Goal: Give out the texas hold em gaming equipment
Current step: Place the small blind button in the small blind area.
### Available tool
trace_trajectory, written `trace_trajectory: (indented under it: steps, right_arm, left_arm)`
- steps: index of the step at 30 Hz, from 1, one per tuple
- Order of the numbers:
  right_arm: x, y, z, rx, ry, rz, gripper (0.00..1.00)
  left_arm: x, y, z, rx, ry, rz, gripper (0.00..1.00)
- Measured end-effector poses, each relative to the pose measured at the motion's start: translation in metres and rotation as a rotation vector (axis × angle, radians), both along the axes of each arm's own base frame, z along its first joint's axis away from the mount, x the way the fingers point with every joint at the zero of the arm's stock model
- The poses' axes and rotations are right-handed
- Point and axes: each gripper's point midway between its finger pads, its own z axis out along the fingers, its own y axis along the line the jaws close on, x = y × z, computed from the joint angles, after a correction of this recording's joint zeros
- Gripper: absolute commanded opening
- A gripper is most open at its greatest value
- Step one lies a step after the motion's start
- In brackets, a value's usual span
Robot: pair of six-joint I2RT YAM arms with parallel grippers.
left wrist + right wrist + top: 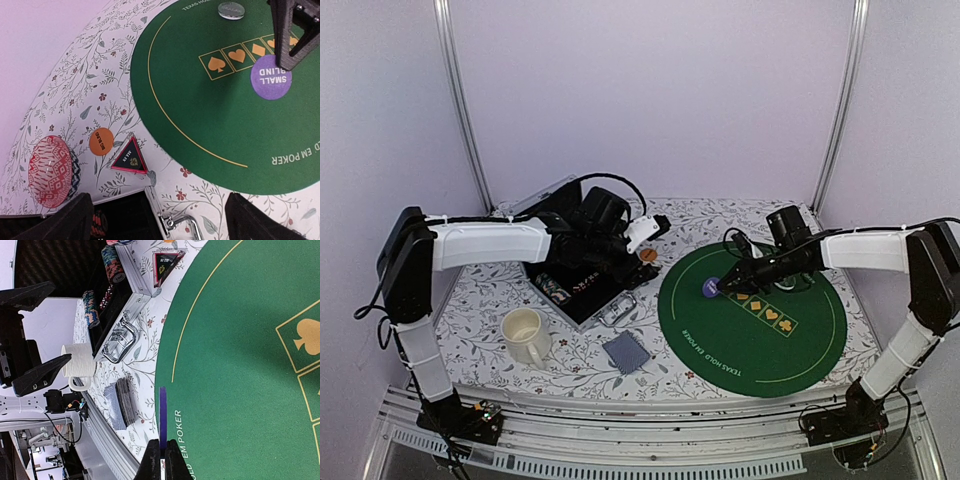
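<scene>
My right gripper (722, 285) (160, 456) is shut on the purple "small blind" disc (710, 289) (271, 77) (162, 412), holding it by its faces over the green poker mat (750, 345) near the printed spade. My left gripper (159, 202) (618, 263) hangs open over the right corner of the black chip case (575, 287), with nothing between its fingers. Beyond that corner lie the orange "big blind" disc (101, 141) (647, 255) and the black-red triangle marker (129, 157) (167, 262). A clear disc (231, 10) rests on the mat. Striped poker chips (112, 262) stand in the case. The card deck (625, 352) (120, 402) lies near the front.
A cream mug (525, 335) (80, 367) stands front left of the case. The case's metal handle (182, 225) (120, 340) sticks out toward the mat. A pink striped round object (50, 170) sits left of the orange disc. White walls close in the back and sides.
</scene>
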Motion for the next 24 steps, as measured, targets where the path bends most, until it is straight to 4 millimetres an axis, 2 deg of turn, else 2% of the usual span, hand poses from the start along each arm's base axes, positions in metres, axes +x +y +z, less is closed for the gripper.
trace_trajectory:
  steps: [14, 24]
  right_arm:
    - [0.009, 0.012, -0.028, 0.019, 0.07, -0.014, 0.02]
    - [0.012, 0.015, -0.028, 0.026, 0.06, -0.009, 0.02]
  left_arm:
    - [0.001, 0.0, -0.003, 0.009, 0.005, -0.001, 0.94]
    - [-0.001, 0.002, -0.014, 0.035, 0.026, -0.003, 0.94]
